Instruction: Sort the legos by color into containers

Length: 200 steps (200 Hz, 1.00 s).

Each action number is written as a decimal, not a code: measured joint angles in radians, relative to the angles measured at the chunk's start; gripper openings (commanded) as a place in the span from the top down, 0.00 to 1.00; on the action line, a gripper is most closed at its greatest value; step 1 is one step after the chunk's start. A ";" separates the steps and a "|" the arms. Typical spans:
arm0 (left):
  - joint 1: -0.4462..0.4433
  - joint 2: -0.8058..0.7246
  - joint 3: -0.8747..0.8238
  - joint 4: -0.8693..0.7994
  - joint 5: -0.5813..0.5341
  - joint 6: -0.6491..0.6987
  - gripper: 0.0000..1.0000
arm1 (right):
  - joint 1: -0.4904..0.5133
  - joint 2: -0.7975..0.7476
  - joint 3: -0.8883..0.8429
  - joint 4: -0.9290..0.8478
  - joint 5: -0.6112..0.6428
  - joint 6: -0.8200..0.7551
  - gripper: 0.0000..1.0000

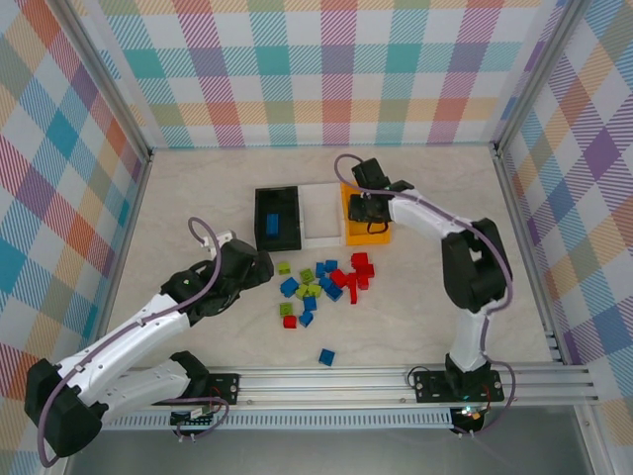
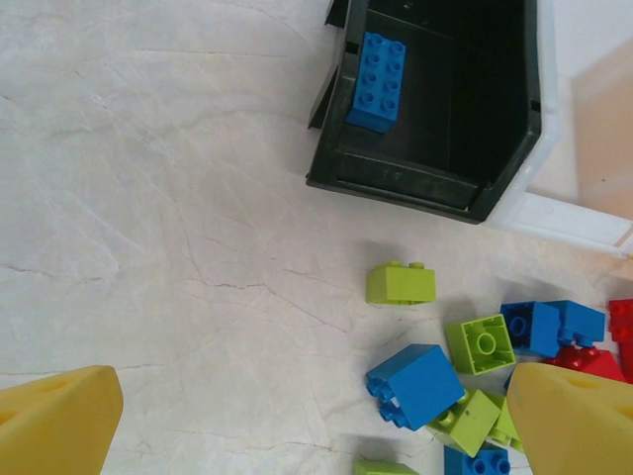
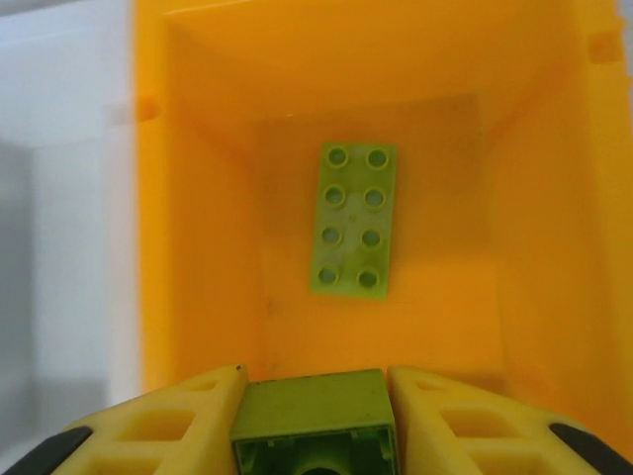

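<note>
The left bin point(image 1: 259, 218) holds a long brick point(image 1: 273, 224), the right bin point(image 1: 366, 237) a flat brick point(image 3: 353, 218), a held brick point(image 3: 312, 421) above it; the middle bin point(image 1: 321, 213) sits between; loose bricks point(image 1: 321, 282) lie before them

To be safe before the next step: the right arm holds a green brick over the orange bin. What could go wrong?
1. The held green brick hangs above the orange bin. If released here, it might land on the long green brick inside and bounce out.
2. The left jaws stand wide open beside a crowded pile. The blue brick lies against a small green brick, so closing may catch both colours.
</note>
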 measured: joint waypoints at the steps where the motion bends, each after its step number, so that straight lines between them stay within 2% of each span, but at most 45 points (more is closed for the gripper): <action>1: 0.000 0.000 0.000 0.000 0.000 0.000 0.00 | -0.001 0.003 0.002 0.000 0.000 0.000 0.57; 25: 0.000 -0.014 0.000 -0.008 -0.002 0.000 0.00 | -0.020 0.061 0.056 -0.022 -0.005 -0.003 0.42; 61: 0.000 -0.024 0.002 -0.023 -0.008 0.000 0.00 | -0.022 0.046 0.062 -0.034 -0.021 -0.003 0.30; 79: 0.000 -0.024 0.008 -0.026 -0.016 0.000 0.00 | -0.010 -0.035 -0.011 -0.021 -0.036 -0.007 0.27; 93: 0.000 -0.027 0.019 -0.031 -0.023 0.001 0.00 | 0.022 -0.160 -0.114 -0.008 -0.050 -0.014 0.26; 119: 0.000 -0.053 0.050 -0.051 -0.044 0.002 0.00 | 0.153 -0.420 -0.301 0.013 -0.116 -0.045 0.23; 144: 0.000 -0.081 0.071 -0.053 -0.063 0.005 0.00 | 0.319 -0.587 -0.456 0.022 -0.211 -0.090 0.22; 172: 0.000 -0.092 0.081 -0.065 -0.083 0.006 0.00 | 0.509 -0.631 -0.597 -0.011 -0.264 -0.111 0.18; 200: 0.000 -0.094 0.084 -0.078 -0.097 0.008 0.00 | 0.680 -0.610 -0.666 -0.044 -0.255 -0.110 0.18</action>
